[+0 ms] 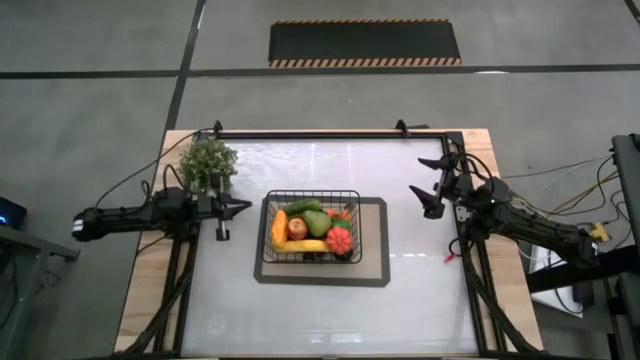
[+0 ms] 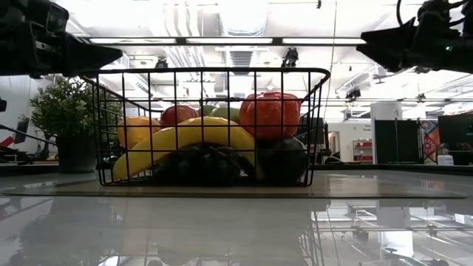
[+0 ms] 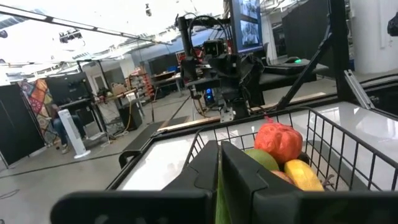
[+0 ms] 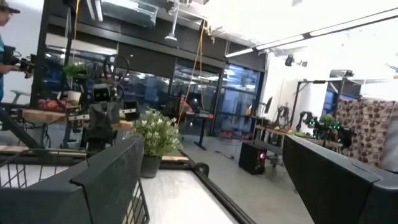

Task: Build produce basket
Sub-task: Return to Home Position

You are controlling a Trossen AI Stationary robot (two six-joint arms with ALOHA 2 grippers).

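Left gripper: I am hovering it just beside the left wall of the black wire basket, near the potted plant. Fingers are pressed together, carrying nothing.

Right gripper: I am holding it well apart from the basket, over the right side of the table. Fingers are spread wide, nothing between them.

The basket is sitting on the grey mat, mid-table. The produce is lying inside it: banana along the front, a red bumpy piece at the right, a green pear-shaped piece, a cucumber at the back, a red apple and a yellow-orange fruit at the left. In the low view something dark is lying under the banana, possibly grapes; I cannot tell for sure.

Handling, as I am judging it: the pieces are looking like light, hard-skinned toys, smooth and prone to rolling, so round ones want a grip across the middle and the banana across its belly. The basket is looking stiff and light; its top rim wire is the place to pinch. No loose produce is showing on the table, so the filling is looking complete.
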